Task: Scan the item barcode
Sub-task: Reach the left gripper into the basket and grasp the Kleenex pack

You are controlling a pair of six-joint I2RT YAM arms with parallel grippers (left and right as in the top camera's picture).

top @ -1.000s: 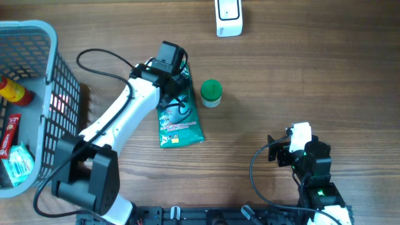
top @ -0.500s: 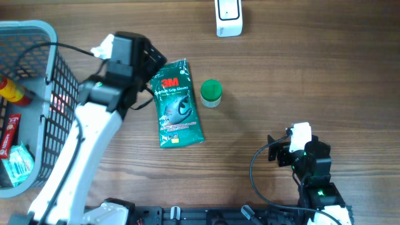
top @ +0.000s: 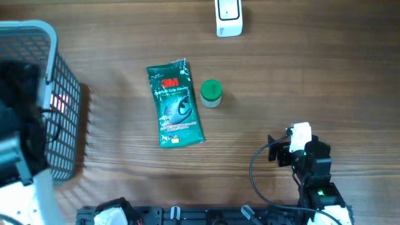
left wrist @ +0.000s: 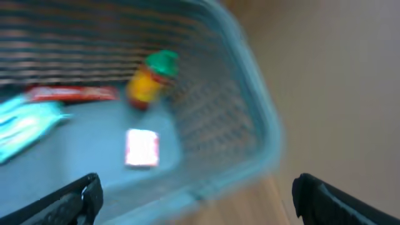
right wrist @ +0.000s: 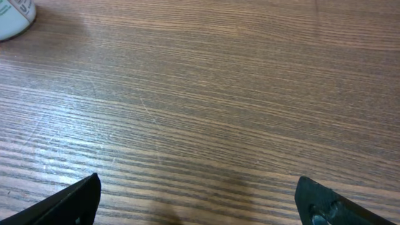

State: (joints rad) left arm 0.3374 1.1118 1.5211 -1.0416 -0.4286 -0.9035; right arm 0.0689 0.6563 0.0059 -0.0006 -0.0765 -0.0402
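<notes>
Right gripper [right wrist: 197, 200], near right of table [top: 312, 75]: jaws spread wide, empty, only bare wood grain between the fingertips. A pale rounded object is clipped by the far-left corner of the right wrist view; I cannot identify it.

Left gripper [left wrist: 195, 190], near left: jaws released and holding nothing. It hangs above the blue-grey mesh basket [top: 62, 106]; the overhead view shows the arm as a blur.

Basket contents, left wrist view (blurred): a yellow bottle [left wrist: 152, 78] with a green cap, a red bar [left wrist: 72, 94], a teal packet [left wrist: 25, 128] and a pale card [left wrist: 142, 148].

Mid-table: green packet [top: 175, 103] lying flat, printed face up, long axis running near to far, well apart from both grippers. Green-capped jar [top: 211, 92] stands just beside its right edge.

Far edge: white scanner [top: 229, 17], partly out of frame.
</notes>
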